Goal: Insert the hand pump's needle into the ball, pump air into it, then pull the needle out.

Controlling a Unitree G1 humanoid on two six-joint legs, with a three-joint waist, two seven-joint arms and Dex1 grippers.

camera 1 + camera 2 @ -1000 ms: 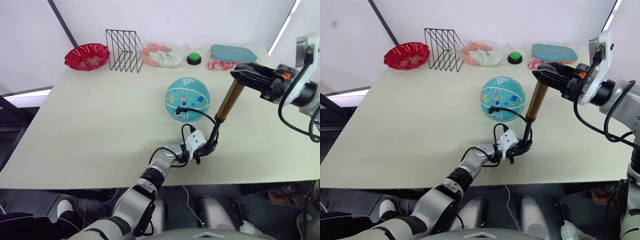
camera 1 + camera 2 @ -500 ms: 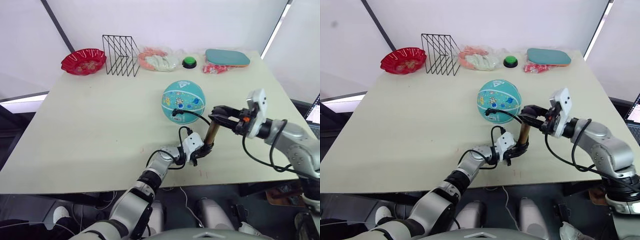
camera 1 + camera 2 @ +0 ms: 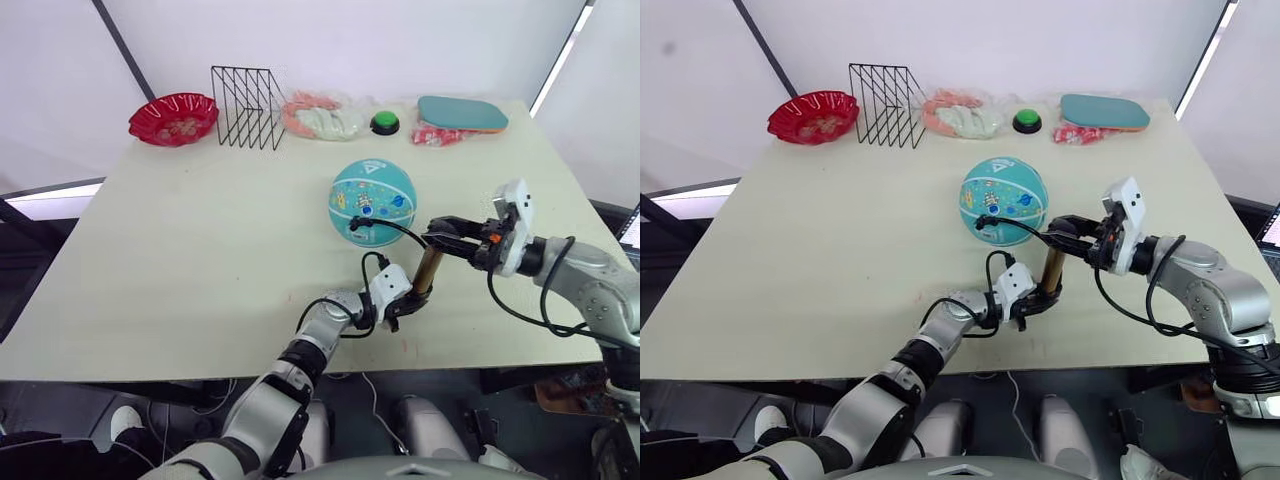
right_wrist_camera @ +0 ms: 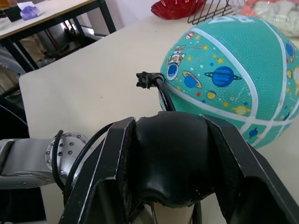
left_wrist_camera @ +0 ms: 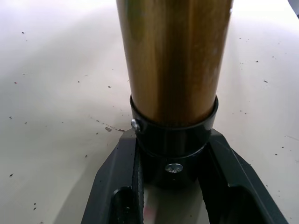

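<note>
The teal ball (image 3: 373, 199) rests mid-table. Right in front of it the hand pump (image 3: 428, 271) stands upright, a bronze cylinder on a black base cap (image 5: 173, 148). My left gripper (image 3: 405, 305) is shut on that base cap, one finger (image 5: 117, 186) on each side. My right gripper (image 3: 446, 236) is shut on the pump's black handle (image 4: 172, 158), pressed low onto the cylinder. The thin hose (image 3: 398, 228) loops from the pump to the ball. The needle's black fitting (image 4: 145, 80) sits against the ball's side; its pin is hidden.
Along the table's far edge stand a red bowl (image 3: 173, 115), a black wire rack (image 3: 247, 104), a bag of pink and white items (image 3: 322, 113), a green button (image 3: 385, 122) and a teal paddle (image 3: 462, 112). Bare tabletop (image 3: 200, 240) lies to the left.
My right gripper has pushed the pump's handle down from its raised, extended position to low on the cylinder. The left gripper has kept its hold on the base. The camera shifted slightly.
</note>
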